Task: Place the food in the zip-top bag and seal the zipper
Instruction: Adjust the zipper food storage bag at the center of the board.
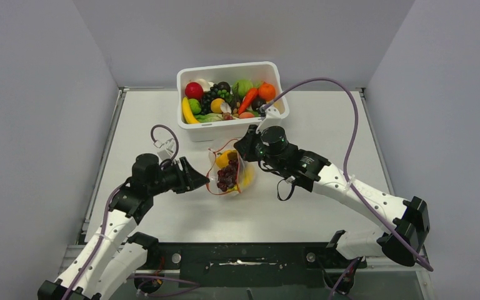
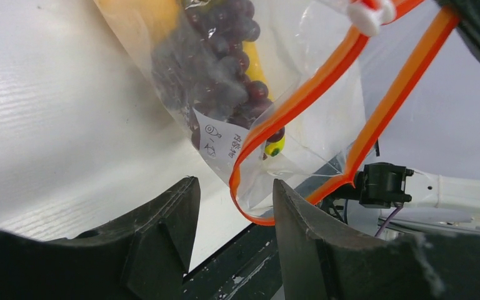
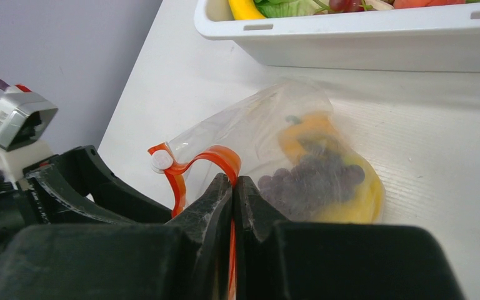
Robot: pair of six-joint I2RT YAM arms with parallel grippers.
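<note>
The clear zip-top bag is held up by its mouth between my grippers, holding dark purple grapes, a yellow banana and an orange-yellow pepper. Its orange-red zipper stands open in a loop, with a white slider at one end. My right gripper is shut on the zipper strip at the bag's mouth. My left gripper is open, and the bend of the zipper loop sits just between its fingertips, close to the right fingertip. In the top view the left gripper is at the bag's left, the right gripper at its upper right.
A white tub full of toy produce stands just behind the bag at the table's far side. The right arm's purple cable arcs over the right half. Grey walls close in both sides.
</note>
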